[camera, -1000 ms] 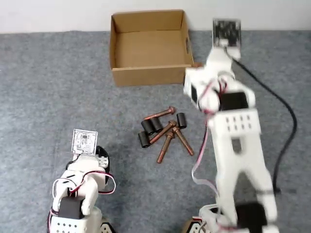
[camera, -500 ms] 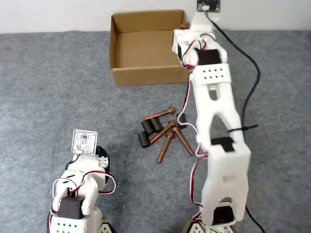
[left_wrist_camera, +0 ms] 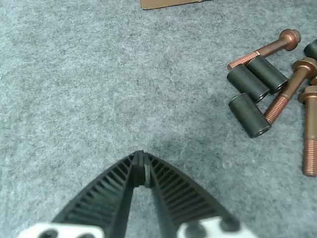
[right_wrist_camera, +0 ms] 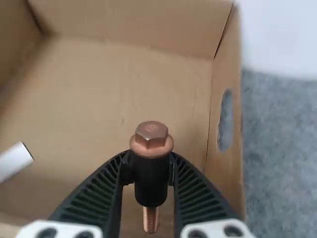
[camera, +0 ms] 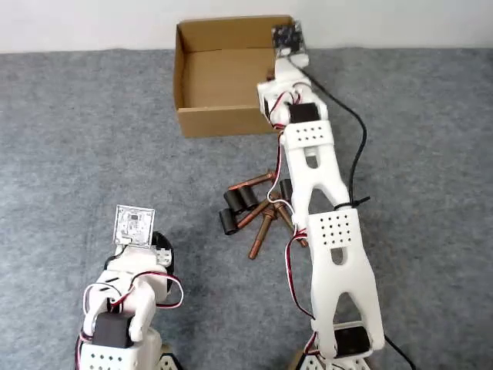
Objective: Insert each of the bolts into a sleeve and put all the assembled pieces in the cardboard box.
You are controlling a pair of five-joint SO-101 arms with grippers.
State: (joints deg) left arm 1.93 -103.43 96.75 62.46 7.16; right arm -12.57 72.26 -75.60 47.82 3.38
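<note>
One cardboard box (camera: 231,121). One assembled piece (right_wrist_camera: 151,141), bolt through black sleeve. Four loose copper bolts (camera: 251,183), one partly hidden under an arm. Four loose black sleeves (camera: 228,222), three bunched together, the fourth apart. Five bolts and five sleeves in all. Two white arms (camera: 323,231), two black grippers: left gripper (left_wrist_camera: 140,166), right gripper (right_wrist_camera: 148,161). One grey carpet (camera: 77,154) underneath.

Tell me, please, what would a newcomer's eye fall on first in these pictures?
First, the right end effector, shut on a black sleeve with a copper bolt through it, over the floor of the open cardboard box. Next, the heap of loose bolts and sleeves on the grey mat in front of the box. The left end effector is shut, over bare mat.
</note>
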